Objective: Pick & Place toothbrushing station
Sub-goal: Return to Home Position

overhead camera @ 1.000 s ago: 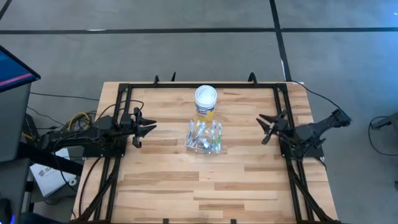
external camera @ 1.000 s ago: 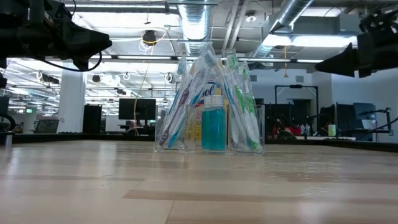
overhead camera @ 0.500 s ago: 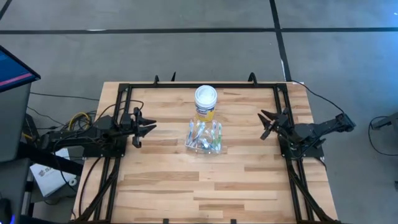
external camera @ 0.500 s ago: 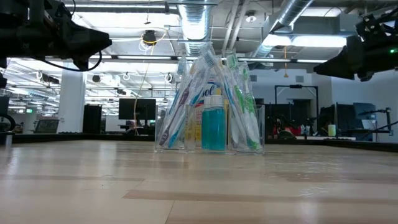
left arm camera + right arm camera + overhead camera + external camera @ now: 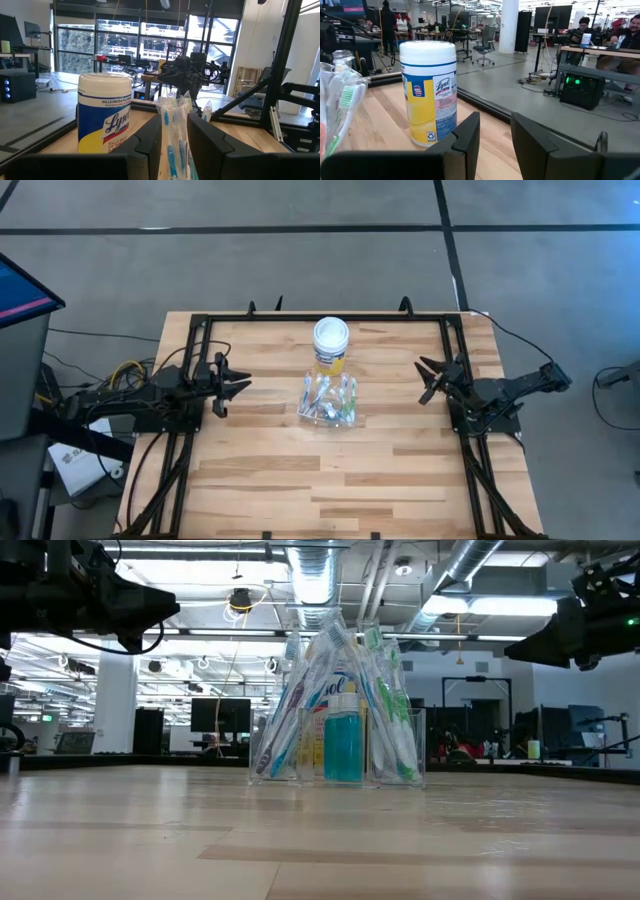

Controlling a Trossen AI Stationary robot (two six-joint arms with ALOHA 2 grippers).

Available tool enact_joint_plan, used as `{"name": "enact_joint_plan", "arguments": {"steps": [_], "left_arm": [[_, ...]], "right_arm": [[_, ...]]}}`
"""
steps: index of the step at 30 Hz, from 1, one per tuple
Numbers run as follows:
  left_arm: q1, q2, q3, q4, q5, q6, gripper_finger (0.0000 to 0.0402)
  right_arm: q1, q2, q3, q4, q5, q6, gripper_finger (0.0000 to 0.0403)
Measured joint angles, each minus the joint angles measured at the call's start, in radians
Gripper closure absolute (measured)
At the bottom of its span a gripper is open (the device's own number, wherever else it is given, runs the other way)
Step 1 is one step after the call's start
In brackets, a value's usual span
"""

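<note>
The wooden table (image 5: 300, 480), pale glued planks inside a black metal frame (image 5: 325, 318), lies as it did a second ago. The right arm has drawn its elbow outward past the table's right edge since then, and in the last half second it has not shifted. Its right gripper (image 5: 430, 382) hangs near that edge, fingers spread and empty. The left gripper (image 5: 236, 387) is unchanged near the left edge, fingers likewise parted around nothing. At mid-table the white-lidded yellow jar (image 5: 331, 343) stands upright, a plain cylinder. Just beside it is the clear plastic cup (image 5: 327, 401), glossy and flat-walled. Slim toothbrushes (image 5: 300, 705), blue-white and green-white, lean together inside it into a peak. A bottle of teal liquid (image 5: 343, 745) stands upright among them.
</note>
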Motion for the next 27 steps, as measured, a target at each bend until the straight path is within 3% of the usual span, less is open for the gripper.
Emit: {"name": "enact_joint_plan", "arguments": {"steps": [27], "left_arm": [[0.000,0.000,0.000,0.017,0.000,0.000,0.0316]], "right_arm": [[0.001,0.000,0.000,0.000,0.000,0.000,0.0302]]}}
